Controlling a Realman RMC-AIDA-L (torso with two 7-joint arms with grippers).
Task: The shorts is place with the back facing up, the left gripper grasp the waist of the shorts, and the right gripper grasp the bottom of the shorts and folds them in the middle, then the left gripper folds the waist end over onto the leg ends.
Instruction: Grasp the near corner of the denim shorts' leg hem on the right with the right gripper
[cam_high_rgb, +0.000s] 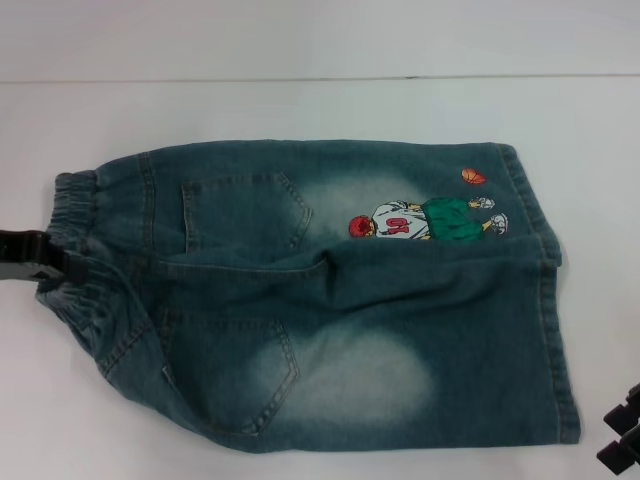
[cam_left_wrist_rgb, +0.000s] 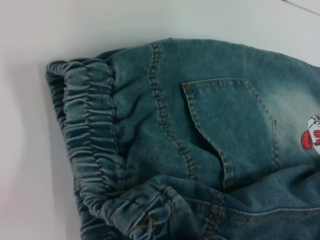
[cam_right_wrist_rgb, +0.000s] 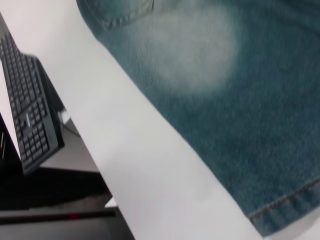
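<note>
The blue denim shorts lie spread on the white table with the back pockets up. The ruffled waist is at the left and the leg ends are at the right, beside the embroidered player. My left gripper reaches in from the left edge and meets the middle of the waist, where the band bunches. The left wrist view shows the waist and one pocket close up. My right gripper sits at the lower right corner, just off the near leg's hem.
The right wrist view shows the table's near edge with a black keyboard on a lower surface beyond it. White tabletop surrounds the shorts on all sides.
</note>
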